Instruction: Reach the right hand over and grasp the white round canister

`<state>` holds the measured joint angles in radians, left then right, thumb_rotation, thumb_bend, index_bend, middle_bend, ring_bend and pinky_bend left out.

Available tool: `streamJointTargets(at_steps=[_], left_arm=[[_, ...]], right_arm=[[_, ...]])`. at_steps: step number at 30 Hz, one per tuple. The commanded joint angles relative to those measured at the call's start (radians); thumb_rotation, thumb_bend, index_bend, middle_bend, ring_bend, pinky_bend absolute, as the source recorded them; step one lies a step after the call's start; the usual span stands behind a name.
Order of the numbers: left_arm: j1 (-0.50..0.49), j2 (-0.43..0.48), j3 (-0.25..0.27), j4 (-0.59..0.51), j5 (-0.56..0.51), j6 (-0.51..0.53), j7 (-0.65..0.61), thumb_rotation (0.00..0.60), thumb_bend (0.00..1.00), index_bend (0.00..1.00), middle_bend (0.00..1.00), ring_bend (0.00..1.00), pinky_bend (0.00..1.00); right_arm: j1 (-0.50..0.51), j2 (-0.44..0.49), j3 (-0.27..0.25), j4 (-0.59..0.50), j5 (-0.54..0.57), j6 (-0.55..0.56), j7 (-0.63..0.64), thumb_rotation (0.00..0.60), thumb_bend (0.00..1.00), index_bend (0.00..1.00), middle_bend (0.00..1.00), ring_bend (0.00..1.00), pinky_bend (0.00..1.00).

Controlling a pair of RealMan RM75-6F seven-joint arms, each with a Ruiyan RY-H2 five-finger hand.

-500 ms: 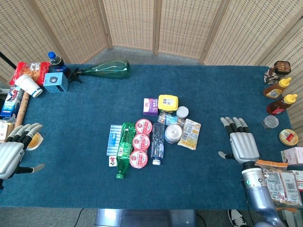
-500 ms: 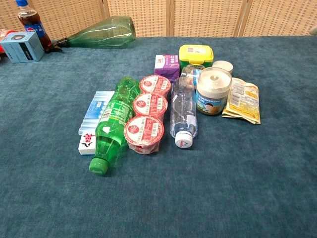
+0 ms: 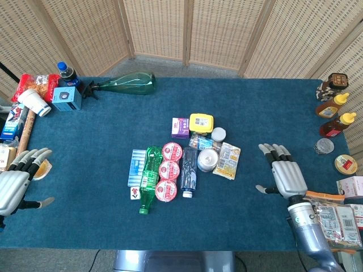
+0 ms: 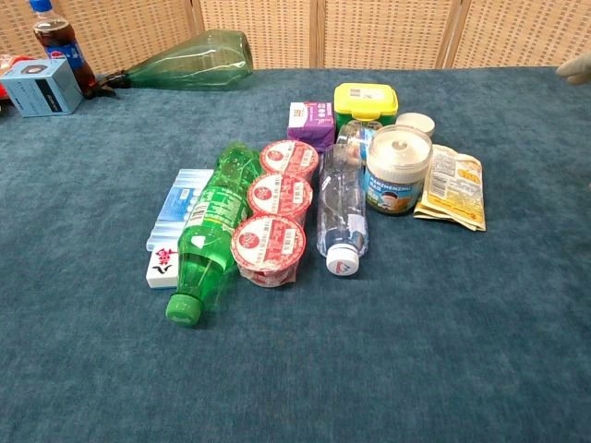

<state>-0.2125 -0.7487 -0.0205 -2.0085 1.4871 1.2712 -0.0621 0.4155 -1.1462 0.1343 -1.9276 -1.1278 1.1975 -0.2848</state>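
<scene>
Woven reed screens stood behind a table [image 3: 85, 130] covered in blue carpet-like cloth, with the goods clustered at its middle. We found the task barely begun: our right hand [image 3: 285, 173] hovered near the table's right side, palm down, fingers spread and holding nothing, well apart from the cluster. Our left hand [image 3: 17, 180] sat at the far left edge, likewise spread and empty.

We took the white round canister [image 4: 397, 171] to be the one standing in the right part of the cluster, just beside the clear water bottle [image 4: 342, 208] on one side and the yellowish snack packet [image 4: 452, 187] on the other, with the yellow-lidded tub [image 4: 366, 102] behind it. It stood upright, its long axis vertical, lid up, its printed label facing the chest camera.

We judged that everything remained to do: carry the right hand leftward over the packet, bring it to the canister and close the fingers around its wall. The close neighbours left little room for fingers, so we thought nudging the bottle a risk.
</scene>
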Motion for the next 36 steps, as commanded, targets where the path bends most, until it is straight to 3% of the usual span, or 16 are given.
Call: streamJointTargets(at_steps=[1, 9, 24, 36], left_arm=[[-0.002, 0.004, -0.003, 0.000, 0.001, 0.002, -0.006, 0.600, 0.00, 0.00, 0.00, 0.00, 0.00], [-0.004, 0.013, -0.002, 0.011, 0.004, -0.004, -0.036, 0.600, 0.00, 0.00, 0.00, 0.00, 0.00], [0.011, 0.013, 0.003, 0.040, 0.012, 0.017, -0.073, 0.600, 0.00, 0.00, 0.00, 0.00, 0.00], [0.016, 0.016, 0.003, 0.045, 0.007, 0.022, -0.078, 0.600, 0.00, 0.00, 0.00, 0.00, 0.00]], right_arm=[[0.021, 0.015, 0.004, -0.007, -0.043, -0.079, 0.097, 0.600, 0.00, 0.00, 0.00, 0.00, 0.00], [0.096, -0.045, 0.034, 0.028, -0.047, -0.173, 0.146, 0.600, 0.00, 0.00, 0.00, 0.00, 0.00], [0.258, -0.155, 0.091, 0.143, 0.124, -0.321, 0.100, 0.600, 0.00, 0.00, 0.00, 0.00, 0.00], [0.335, -0.204, 0.090, 0.211, 0.214, -0.363, 0.066, 0.600, 0.00, 0.00, 0.00, 0.00, 0.00]])
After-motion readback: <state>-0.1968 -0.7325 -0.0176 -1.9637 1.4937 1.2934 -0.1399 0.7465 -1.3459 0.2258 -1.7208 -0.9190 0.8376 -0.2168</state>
